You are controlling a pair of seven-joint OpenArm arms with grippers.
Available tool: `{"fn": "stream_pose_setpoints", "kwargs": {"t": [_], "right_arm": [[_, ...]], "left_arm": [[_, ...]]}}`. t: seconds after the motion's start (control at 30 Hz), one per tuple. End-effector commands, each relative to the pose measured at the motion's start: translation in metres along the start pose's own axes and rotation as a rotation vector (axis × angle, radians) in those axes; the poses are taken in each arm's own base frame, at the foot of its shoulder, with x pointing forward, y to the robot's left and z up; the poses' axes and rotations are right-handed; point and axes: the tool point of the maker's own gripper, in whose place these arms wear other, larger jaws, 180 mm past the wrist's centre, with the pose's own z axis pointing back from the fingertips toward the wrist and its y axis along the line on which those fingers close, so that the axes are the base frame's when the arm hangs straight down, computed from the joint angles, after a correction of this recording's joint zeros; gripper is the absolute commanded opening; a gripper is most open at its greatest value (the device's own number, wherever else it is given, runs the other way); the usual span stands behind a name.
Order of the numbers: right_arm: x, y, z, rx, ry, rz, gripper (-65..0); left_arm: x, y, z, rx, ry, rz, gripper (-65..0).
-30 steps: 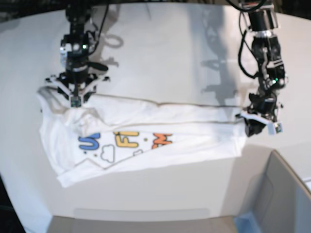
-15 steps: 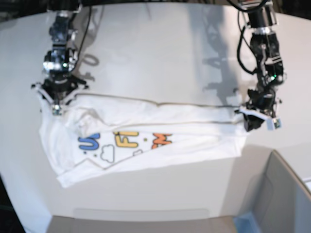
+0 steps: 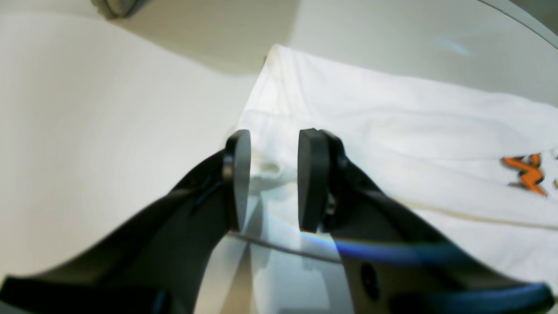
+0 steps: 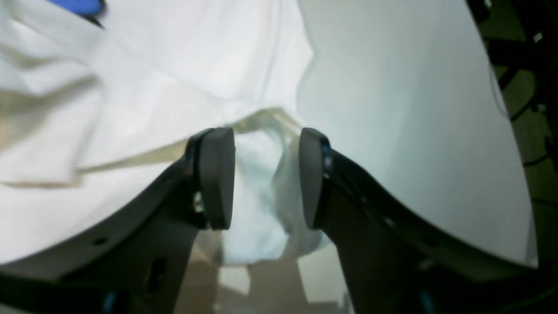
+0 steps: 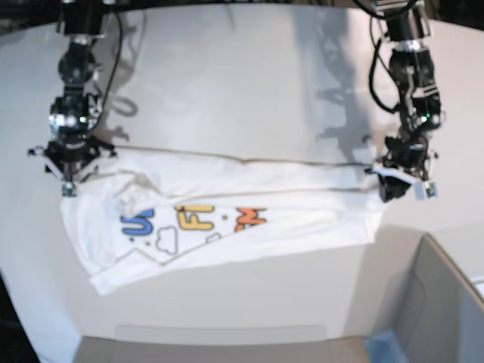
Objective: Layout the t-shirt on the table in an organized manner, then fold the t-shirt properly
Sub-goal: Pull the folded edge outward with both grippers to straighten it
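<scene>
The white t-shirt (image 5: pixel 249 189) lies as a long folded band across the table (image 5: pixel 242 76), with its blue, yellow and orange lettering (image 5: pixel 195 218) facing up. My right gripper (image 5: pixel 68 180) sits at the shirt's left end. In the right wrist view, my right gripper (image 4: pixel 266 174) is part open above the t-shirt (image 4: pixel 152 87), holding nothing. My left gripper (image 5: pixel 398 186) is at the shirt's right end. In the left wrist view, my left gripper (image 3: pixel 273 174) is part open over the edge of the t-shirt (image 3: pixel 392 131), and orange lettering (image 3: pixel 525 171) shows at the far right.
A grey box (image 5: pixel 439 302) fills the front right corner, with a blue patch (image 5: pixel 386 346) at its base, close to the shirt's right end. Its corner (image 3: pixel 117 5) also shows in the left wrist view. Bare table (image 3: pixel 87 109) runs beside the shirt.
My right arm has moved left and slightly forward, while the shirt's left end has stayed where it was. My left gripper has stayed at the right end.
</scene>
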Motion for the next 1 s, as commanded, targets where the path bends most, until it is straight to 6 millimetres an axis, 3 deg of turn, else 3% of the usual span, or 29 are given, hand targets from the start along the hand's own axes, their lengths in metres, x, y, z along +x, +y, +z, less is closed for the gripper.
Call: {"fn": "stream_pose_setpoints", "kwargs": {"t": [0.0, 0.17, 0.33, 0.43, 0.5, 0.63, 0.7, 0.77, 0.97], "right_arm": [[0.025, -0.011, -0.001, -0.026, -0.067, -0.011, -40.3], [0.037, -0.045, -0.019, -0.091, -0.056, -0.058, -40.3], [0.031, -0.069, -0.046, -0.125, 0.015, -0.062, -40.3], [0.053, -0.071, -0.033, -0.133, -0.056, -0.065, -40.3], [0.055, -0.068, -0.014, -0.134, -0.101, -0.053, -40.3], [0.074, -0.039, 0.036, -0.068, -0.236, -0.029, -40.3], [0.07, -0.02, 0.051, 0.001, -0.252, 0.021, -40.3], [0.058, -0.014, 0.056, 0.029, -0.233, 0.049, -40.3], [0.02, -0.039, 0.045, 0.007, -0.13, 0.033, -40.3]], "left_arm": [[0.02, -0.001, 0.0, -0.009, -0.057, -0.012, -45.4], [0.016, 0.0, 0.002, -0.006, -0.048, -0.013, -45.4], [0.008, 0.002, 0.004, -0.002, -0.03, -0.013, -45.4], [0.005, 0.003, 0.005, 0.0, -0.024, -0.013, -45.5], [0.001, 0.002, 0.009, -0.002, -0.019, -0.018, -45.5], [0.006, -0.002, 0.015, -0.012, -0.036, -0.032, -45.5], [0.01, -0.004, 0.017, -0.016, -0.047, -0.038, -45.5], [0.011, -0.004, 0.017, -0.016, -0.048, -0.038, -45.5], [0.003, -0.008, 0.017, -0.019, -0.036, -0.022, -45.5]]}}
